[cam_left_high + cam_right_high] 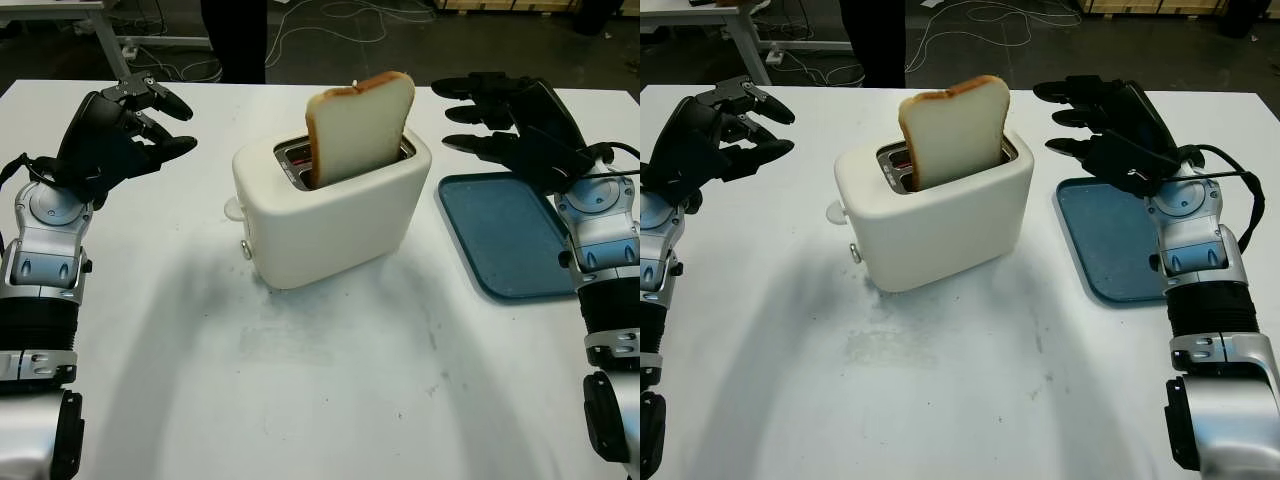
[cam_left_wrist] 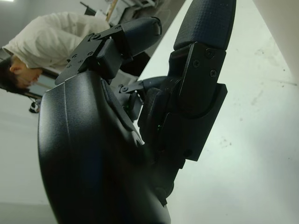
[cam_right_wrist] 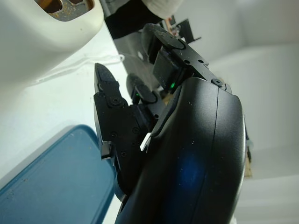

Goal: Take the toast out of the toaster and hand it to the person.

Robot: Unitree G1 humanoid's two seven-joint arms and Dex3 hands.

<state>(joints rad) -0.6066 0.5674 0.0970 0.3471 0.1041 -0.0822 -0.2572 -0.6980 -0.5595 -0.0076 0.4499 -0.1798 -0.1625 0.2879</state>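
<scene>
With the right hand [image 1: 500, 120] open and empty right of the toaster [image 1: 330, 215], a glancing grab may crush the protruding toast [image 1: 358, 125] or tip the toaster; the left hand [image 1: 125, 130] waits open at far left.

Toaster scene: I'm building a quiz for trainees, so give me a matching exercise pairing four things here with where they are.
Things:
1. toast
2. blue tray
3. left hand
4. right hand

Places:
A. flat on the table, right of the toaster
B. raised above the tray's far end
C. upright in the toaster slot
D. raised left of the toaster

Pairs: 1-C, 2-A, 3-D, 4-B
</scene>
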